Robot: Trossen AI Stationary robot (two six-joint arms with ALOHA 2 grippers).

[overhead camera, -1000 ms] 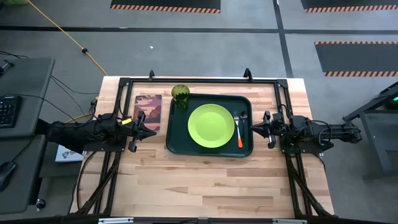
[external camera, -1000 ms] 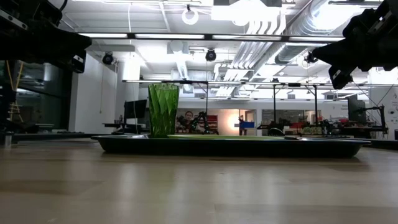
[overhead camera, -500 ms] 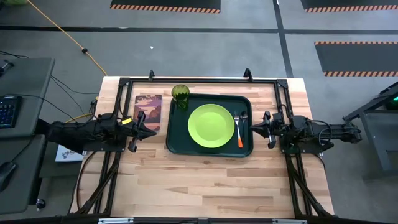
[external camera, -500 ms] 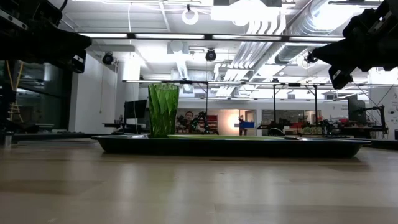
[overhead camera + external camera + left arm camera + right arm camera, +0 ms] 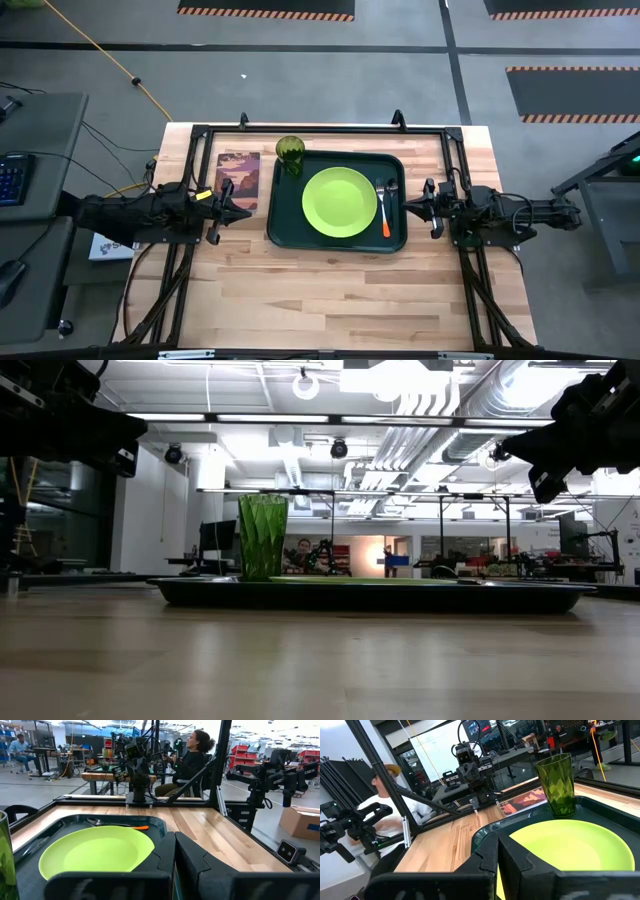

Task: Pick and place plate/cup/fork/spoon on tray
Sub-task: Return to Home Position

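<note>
Both grippers have their fingers pressed together and hold nothing. From above, the left gripper [image 5: 243,208] sits at the 9 o'clock side of the tray [image 5: 285,232], just beside its rim, over the picture card [image 5: 237,178] on the wooden table [image 5: 330,290]. The right gripper [image 5: 408,207] sits at the 3 o'clock side of the tray, just beside the opposite rim. The two grippers face each other across the tray.

The plate [image 5: 339,201] lies flat in the middle of the tray. The fork [image 5: 384,214] lies on the tray floor at 3 o'clock of the plate, between the plate and the rim, orange handle toward 6 o'clock and tines toward 12 o'clock. The spoon [image 5: 391,187] lies just beside the fork, nearer the rim. The cup [image 5: 290,153] stands upright at the 11 o'clock corner of the tray; in the level view it rises above the rim of the tray [image 5: 370,594].

In the left wrist view a seated person [image 5: 192,762] is visible beyond the table.
</note>
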